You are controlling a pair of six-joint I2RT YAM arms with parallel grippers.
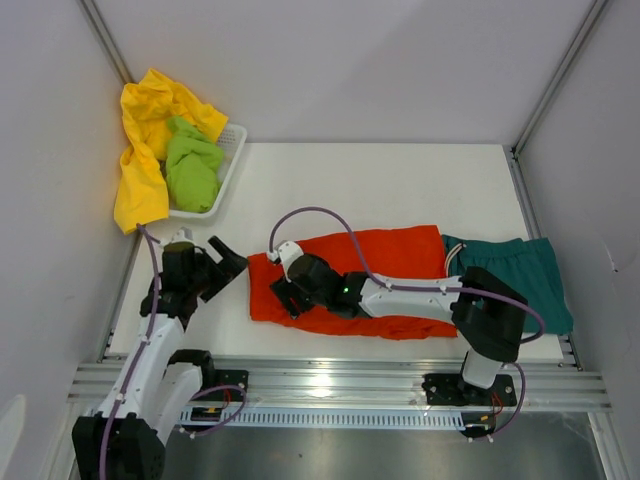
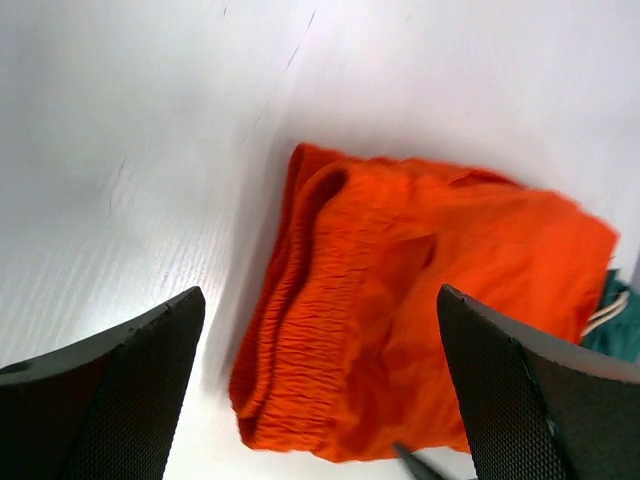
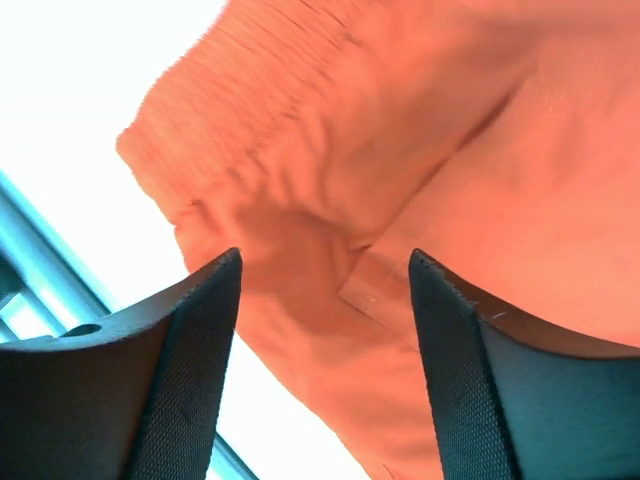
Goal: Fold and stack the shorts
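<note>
My right claw is spread over the elastic waist end of the orange-red shorts, pinching nothing. In the top view my right arm lies across them and hides part of their lower half. They lie flat mid-frame on the bench. My left claw, spread wide and empty, sits just left of them. I count four shorts: the orange-red pair, dark teal shorts just beside its right end, and yellow shorts and lime green shorts heaped in one white basket at upper left.
</note>
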